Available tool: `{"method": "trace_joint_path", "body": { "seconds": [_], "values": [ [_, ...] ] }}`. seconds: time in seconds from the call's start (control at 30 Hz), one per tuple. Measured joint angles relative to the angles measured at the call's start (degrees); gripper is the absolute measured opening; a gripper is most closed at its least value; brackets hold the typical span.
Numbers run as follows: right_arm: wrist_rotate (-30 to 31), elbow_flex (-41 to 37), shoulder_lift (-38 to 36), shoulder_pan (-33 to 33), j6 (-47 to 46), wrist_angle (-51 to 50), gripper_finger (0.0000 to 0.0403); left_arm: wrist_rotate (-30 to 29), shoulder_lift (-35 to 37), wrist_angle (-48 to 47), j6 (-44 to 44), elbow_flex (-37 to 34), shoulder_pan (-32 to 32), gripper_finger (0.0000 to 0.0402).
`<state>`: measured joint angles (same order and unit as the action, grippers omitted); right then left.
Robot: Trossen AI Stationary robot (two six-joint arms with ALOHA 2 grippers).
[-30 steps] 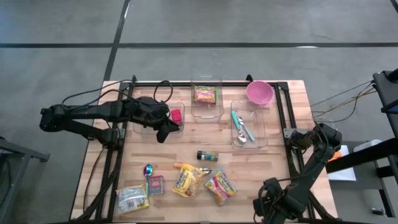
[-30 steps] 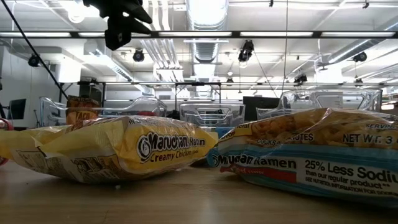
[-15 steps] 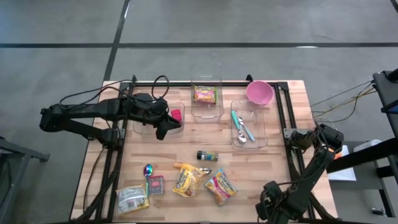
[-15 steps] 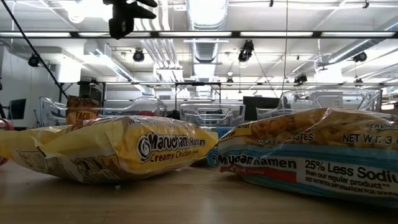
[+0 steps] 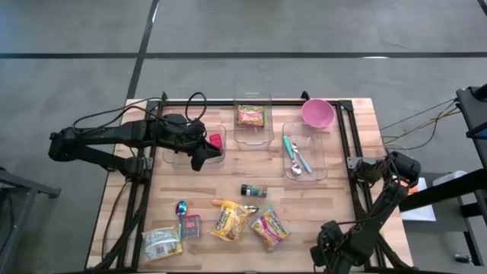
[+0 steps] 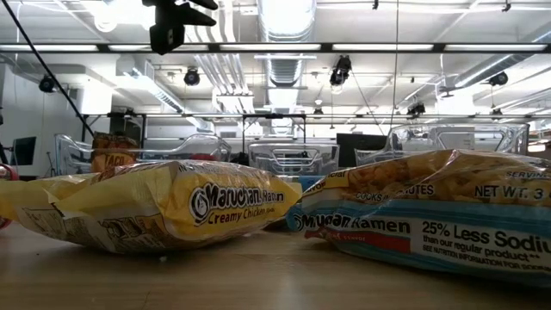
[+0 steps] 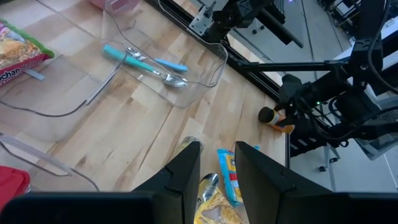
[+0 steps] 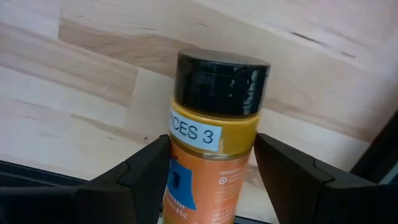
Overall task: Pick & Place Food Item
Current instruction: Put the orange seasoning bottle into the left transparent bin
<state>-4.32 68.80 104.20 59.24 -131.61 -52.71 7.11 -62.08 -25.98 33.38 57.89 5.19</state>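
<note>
An orange spice jar [image 8: 214, 124] with a black lid sits between the fingers of my right gripper [image 8: 211, 146], which is part open. This gripper is low over the table's near right corner [image 5: 329, 255]; the jar also shows small in the left wrist view [image 7: 275, 118]. My left gripper [image 5: 199, 157] hovers mostly closed and holds nothing [image 7: 219, 158]. It is over the near edge of the left clear bin [image 5: 179, 156], which has a red item [image 5: 215, 141] in it. Ramen packs [image 5: 230, 221] lie flat near the front edge. My right gripper straddles the jar's orange body [image 8: 180, 168] just below the black lid, one finger [image 8: 143, 180] on each side. The fingers come from above, pointing down, and lie across the jar. The lid end sticks out past them. Whether the jar rests on the wood, I cannot tell.
Three clear bins stand at the back: the middle one [image 5: 262, 137] holds a ramen pack, the right one [image 5: 319, 171] spoons. A pink bowl [image 5: 317, 113] stands far right. A small dark jar [image 5: 255, 190], a shiny spoon [image 5: 181, 207] and more packets [image 5: 161, 243] lie mid-table and in front.
My right gripper has sunk toward the table at the near right corner, the jar now between its open fingers.
</note>
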Motion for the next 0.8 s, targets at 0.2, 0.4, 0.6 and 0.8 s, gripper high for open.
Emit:
{"method": "trace_joint_path", "body": {
  "seconds": [0.2,0.4,0.6,0.8],
  "values": [
    [0.2,-3.0,-0.3,0.0,0.7,4.4,0.0227,0.0,0.0,0.0,0.1,0.0,0.0,0.0109],
    [1.3,-5.7,-0.3,-0.3,2.0,9.1,0.0227,0.0,0.0,0.0,0.1,0.0,0.0,0.0109],
    [1.5,-7.3,-0.3,-0.3,3.0,11.6,0.0208,0.0,0.0,0.0,0.1,0.0,0.0,0.0109],
    [1.5,-7.4,-0.2,-0.3,4.1,11.5,0.013,0.0,0.0,0.0,0.1,0.0,0.0,0.0109]
  ]
}}
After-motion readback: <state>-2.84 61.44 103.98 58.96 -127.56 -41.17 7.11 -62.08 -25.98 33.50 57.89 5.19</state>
